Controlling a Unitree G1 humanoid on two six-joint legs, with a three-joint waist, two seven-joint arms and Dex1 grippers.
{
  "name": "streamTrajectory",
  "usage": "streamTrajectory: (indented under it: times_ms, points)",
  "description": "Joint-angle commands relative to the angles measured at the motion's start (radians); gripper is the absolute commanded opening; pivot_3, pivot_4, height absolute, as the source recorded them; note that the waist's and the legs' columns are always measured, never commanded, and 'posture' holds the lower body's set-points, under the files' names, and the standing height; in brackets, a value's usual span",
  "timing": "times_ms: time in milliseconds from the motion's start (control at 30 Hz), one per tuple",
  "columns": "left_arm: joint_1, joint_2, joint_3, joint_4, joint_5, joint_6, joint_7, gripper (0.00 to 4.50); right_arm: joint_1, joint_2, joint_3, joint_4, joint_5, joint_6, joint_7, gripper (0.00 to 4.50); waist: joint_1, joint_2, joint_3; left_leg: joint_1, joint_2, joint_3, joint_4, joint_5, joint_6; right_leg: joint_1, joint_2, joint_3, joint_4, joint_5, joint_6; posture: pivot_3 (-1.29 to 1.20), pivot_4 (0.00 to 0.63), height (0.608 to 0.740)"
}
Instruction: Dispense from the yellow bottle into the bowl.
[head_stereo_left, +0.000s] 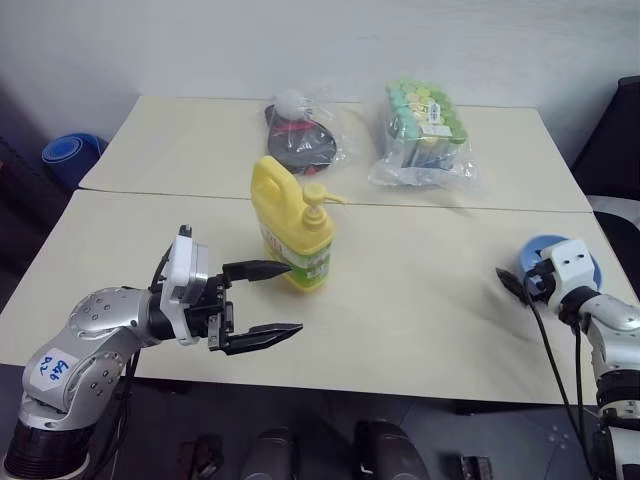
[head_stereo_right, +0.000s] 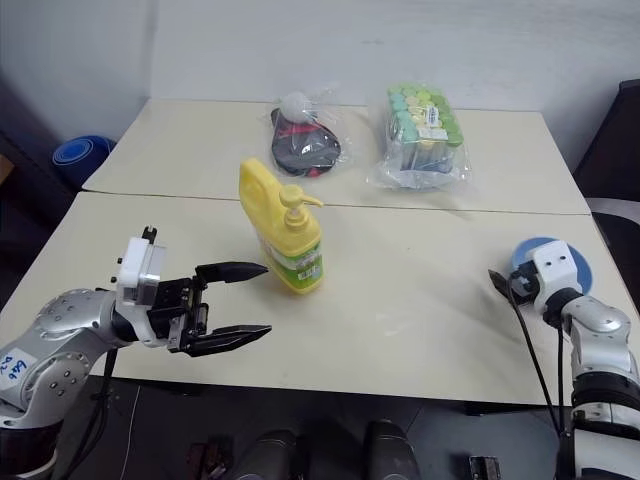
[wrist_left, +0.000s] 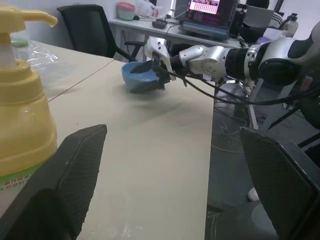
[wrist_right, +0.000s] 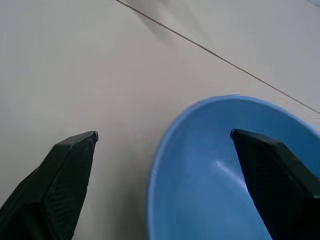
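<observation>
Two bags (head_stereo_left: 420, 135) lie beyond the bottle (head_stereo_left: 292, 228) on the tabletop (head_stereo_left: 420, 310). Left gripper (head_stereo_left: 268, 303), spread, is just beside the bottle; right gripper (wrist_right: 165, 145), spread, straddles the bowl's (wrist_right: 220, 175) rim.

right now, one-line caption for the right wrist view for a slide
Open right gripper straddling the near rim of the light-blue bowl on the beige table.

At lower left we see our left arm (head_stereo_left: 95, 340), rounded silver metal with small screws and a white sticker bearing blue handwriting. Each wrist carries a white block; the left pincer (head_stereo_left: 270, 305) has pointed black fingers. At lower right, black cables trail along our right arm (head_stereo_left: 612, 345).
</observation>
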Motion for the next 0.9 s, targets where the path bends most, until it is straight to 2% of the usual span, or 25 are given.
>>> streamTrajectory:
  times_ms: [33,100,433,600,800,900]
  points:
    - [-0.007,0.000,0.014,-0.015,0.001,-0.017,0.001,4.50,-0.007,0.000,0.005,0.003,-0.007,-0.013,-0.018,4.07,0.000,0.000,0.000,0.000,0.000,0.000,0.000,0.000,0.000,0.000,0.000,0.000,0.000,0.000,0.000,0.00,0.150,0.740]
    - [-0.006,0.000,0.017,-0.016,0.000,-0.018,0.004,4.50,-0.005,0.004,0.008,-0.002,-0.009,-0.010,-0.022,3.55,0.000,0.000,0.000,0.000,0.000,0.000,0.000,0.000,0.000,0.000,0.000,0.000,0.000,0.000,0.000,0.00,0.150,0.740]
    - [-0.014,0.000,0.029,-0.011,-0.001,-0.023,0.017,4.50,0.015,-0.003,0.006,-0.063,0.013,0.038,-0.023,0.09,0.000,0.000,0.000,0.000,0.000,0.000,0.000,0.000,0.000,0.000,0.000,0.000,0.000,0.000,0.000,0.00,0.150,0.740]
    - [-0.011,0.015,0.073,-0.026,-0.052,0.007,0.026,4.50,0.044,-0.021,-0.006,-0.195,0.079,0.096,0.072,0.03,0.000,0.000,0.000,0.000,0.000,0.000,0.000,0.000,0.000,0.000,0.000,0.000,0.000,0.000,0.000,0.00,0.150,0.740]
    - [-0.068,0.112,0.253,-0.036,-0.386,0.182,0.117,4.50,0.159,-0.131,0.045,-0.715,0.269,0.153,0.445,0.03,0.002,0.002,0.002,-0.002,0.001,-0.001,0.000,0.000,0.000,-0.002,0.000,0.000,0.000,0.000,0.000,0.00,0.150,0.740]
    - [-0.183,0.152,0.293,0.025,-0.440,0.196,0.164,4.50,0.161,-0.214,0.096,-0.950,0.369,0.292,0.565,0.03,0.004,0.001,0.002,-0.001,0.001,-0.003,0.000,0.000,-0.001,0.000,0.000,-0.002,-0.001,0.000,0.000,0.00,0.150,0.740]
